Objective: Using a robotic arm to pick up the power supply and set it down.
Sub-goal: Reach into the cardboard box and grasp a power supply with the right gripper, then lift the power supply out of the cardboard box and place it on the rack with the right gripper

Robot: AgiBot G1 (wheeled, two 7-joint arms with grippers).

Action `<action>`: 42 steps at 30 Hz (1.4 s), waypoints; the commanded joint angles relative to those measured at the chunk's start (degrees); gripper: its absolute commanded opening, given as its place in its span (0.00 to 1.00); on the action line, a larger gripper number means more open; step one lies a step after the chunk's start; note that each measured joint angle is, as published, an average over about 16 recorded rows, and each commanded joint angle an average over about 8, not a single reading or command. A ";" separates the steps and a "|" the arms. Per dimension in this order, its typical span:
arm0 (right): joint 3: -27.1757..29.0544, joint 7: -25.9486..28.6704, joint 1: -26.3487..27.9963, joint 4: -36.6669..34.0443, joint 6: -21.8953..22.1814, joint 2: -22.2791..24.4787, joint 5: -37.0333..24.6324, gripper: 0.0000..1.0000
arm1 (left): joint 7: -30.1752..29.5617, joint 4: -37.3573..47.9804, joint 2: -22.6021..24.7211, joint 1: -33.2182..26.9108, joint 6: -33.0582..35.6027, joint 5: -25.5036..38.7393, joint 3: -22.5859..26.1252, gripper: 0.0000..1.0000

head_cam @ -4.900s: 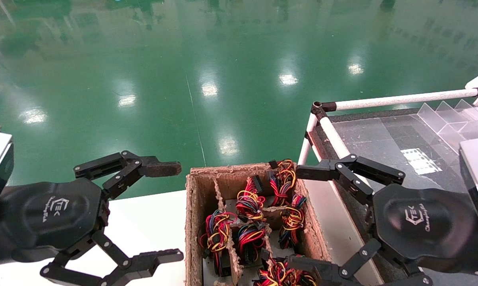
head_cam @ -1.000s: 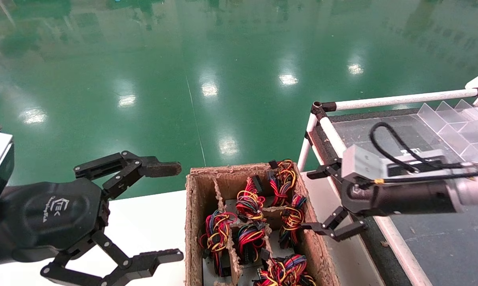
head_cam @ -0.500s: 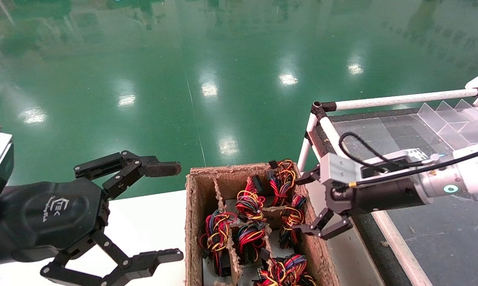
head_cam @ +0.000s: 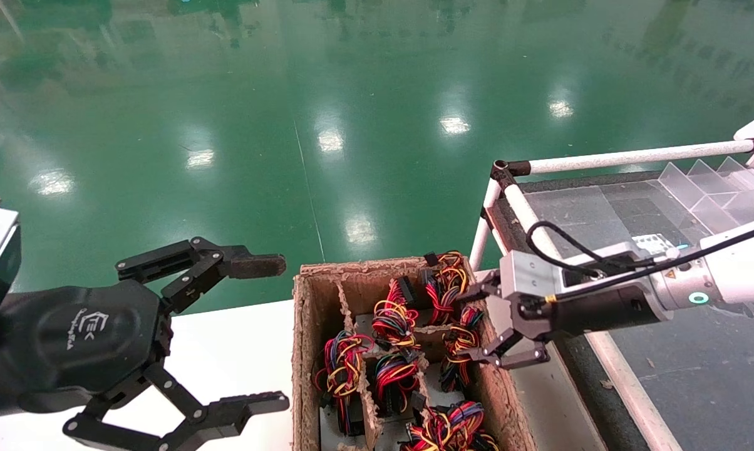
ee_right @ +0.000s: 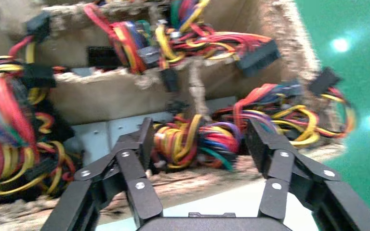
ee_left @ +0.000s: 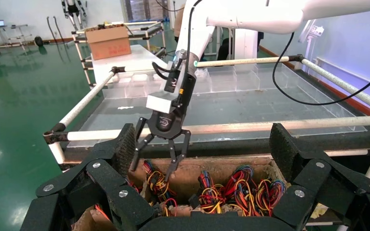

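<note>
A: Item one, nearest the robot?
B: Left gripper [head_cam: 261, 332], black, white logo on the palm, parked over the white table [head_cam: 227, 351] on the robot's left. Fingers spread wide, holding nothing.

A: Item two?
B: Cardboard box [head_cam: 305, 351], ragged pulp walls, split into compartments by dividers. Each compartment holds a unit with a tied bundle of red, yellow, black and blue wires.

A: Item three, the working arm?
B: Robotic arm [head_cam: 728, 269], white forearm, green ring light, grey wrist box, black cable loop. Its right gripper [head_cam: 477, 322] sits at the box's right wall, reaching in over the rim. Fingers open to a medium gap, clamping nothing.

A: And the task's unit?
B: Power supply [ee_right: 101, 137], in the right-hand column of the box, middle compartment. A strip of its silver-grey metal shows in the right wrist view; its wire bundle [ee_right: 192, 144] lies in the gap between the two fingers. Contact between fingers and wires cannot be told.

A: Same gripper from the other side?
B: In the left wrist view it hangs fingers-down over the box's far edge [ee_left: 156, 161], tips just above the bundles.

A: Farthest entries?
B: A rack [head_cam: 602, 156] of white pipes with black joints, carrying clear plastic dividers [head_cam: 715, 181]; beyond it, glossy green floor [head_cam: 289, 94].
</note>
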 commanded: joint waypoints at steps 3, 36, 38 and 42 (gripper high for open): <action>-0.35 -1.65 0.53 -1.86 -0.62 -0.36 -0.25 0.00 | 0.01 0.00 -0.01 0.00 -0.01 -0.01 0.02 1.00; -1.32 -4.22 2.17 -1.61 -2.88 1.54 6.15 0.00 | 0.07 0.00 -0.06 -0.03 -0.06 -0.10 0.15 1.00; -1.33 -3.36 1.92 0.26 -2.88 2.34 7.47 0.00 | 0.08 0.00 -0.06 -0.03 -0.07 -0.11 0.15 1.00; -1.15 -1.34 1.44 4.70 -2.82 4.27 10.59 0.00 | 0.09 0.00 -0.07 -0.04 -0.07 -0.12 0.17 1.00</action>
